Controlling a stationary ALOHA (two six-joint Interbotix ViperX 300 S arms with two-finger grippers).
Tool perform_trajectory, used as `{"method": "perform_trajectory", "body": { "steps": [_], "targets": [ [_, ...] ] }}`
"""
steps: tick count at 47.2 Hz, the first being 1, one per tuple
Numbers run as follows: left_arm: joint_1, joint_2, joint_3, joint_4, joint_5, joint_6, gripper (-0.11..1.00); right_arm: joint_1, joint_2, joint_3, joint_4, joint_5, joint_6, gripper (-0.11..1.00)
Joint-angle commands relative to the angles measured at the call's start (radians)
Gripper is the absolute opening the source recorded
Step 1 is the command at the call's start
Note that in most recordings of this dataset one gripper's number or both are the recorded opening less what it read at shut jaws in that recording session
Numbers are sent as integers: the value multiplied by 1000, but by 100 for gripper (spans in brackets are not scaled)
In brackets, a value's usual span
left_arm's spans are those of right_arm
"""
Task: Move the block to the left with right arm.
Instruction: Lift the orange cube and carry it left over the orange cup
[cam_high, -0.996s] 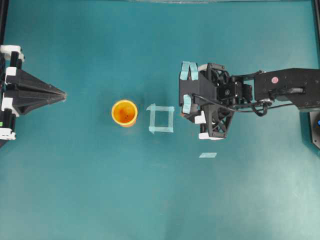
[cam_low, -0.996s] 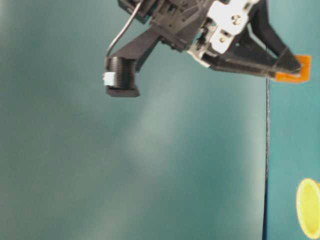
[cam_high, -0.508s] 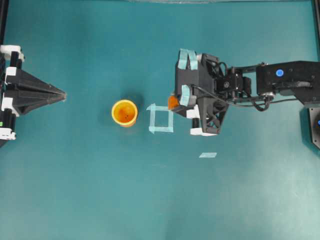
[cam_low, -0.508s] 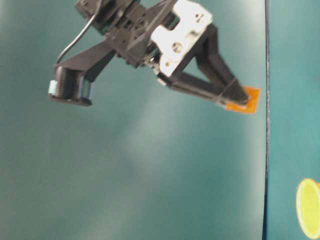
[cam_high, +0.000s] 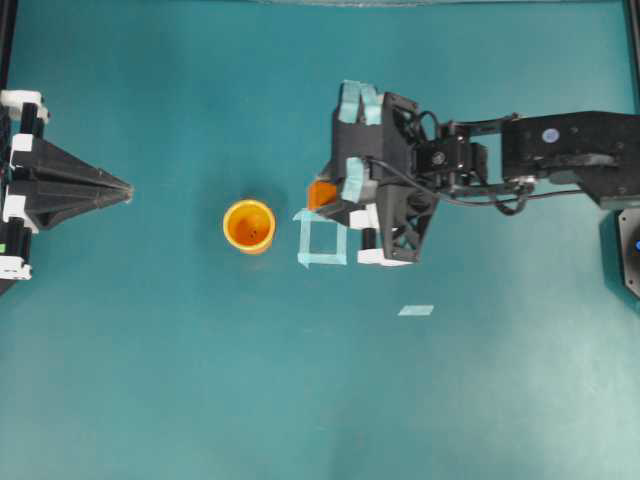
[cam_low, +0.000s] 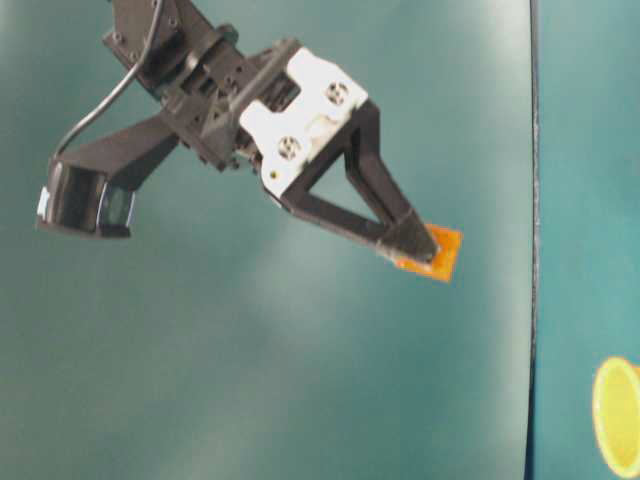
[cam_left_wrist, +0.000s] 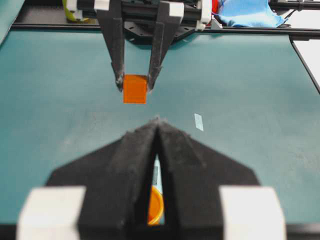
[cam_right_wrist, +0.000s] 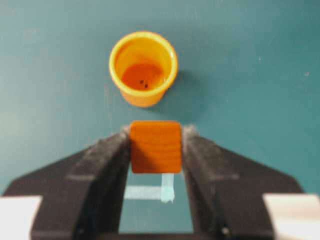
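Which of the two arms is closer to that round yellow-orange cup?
The right. Its tool, holding the small orange cube, hovers just right of the round yellow-orange cup; the left tool rests farther off, at the table's left edge.

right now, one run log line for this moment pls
right gripper: shut on block | block: airborne, over tape square | left gripper: shut

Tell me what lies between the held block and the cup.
In the overhead view, only bare table lies between the block and the cup.
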Motion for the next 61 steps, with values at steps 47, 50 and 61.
{"method": "perform_trajectory", "body": {
  "steps": [47, 50, 61],
  "targets": [
    [0, 6, -32, 2, -5, 9, 0, -18, 282, -371, -41, -121, -5, 41],
    [0, 6, -32, 2, -5, 9, 0, -18, 302, -393, -43, -129, -6, 41],
    [0, 2, -32, 2, -5, 12, 0, -15, 373, -465, -41, -161, -5, 41]
  ]
}}
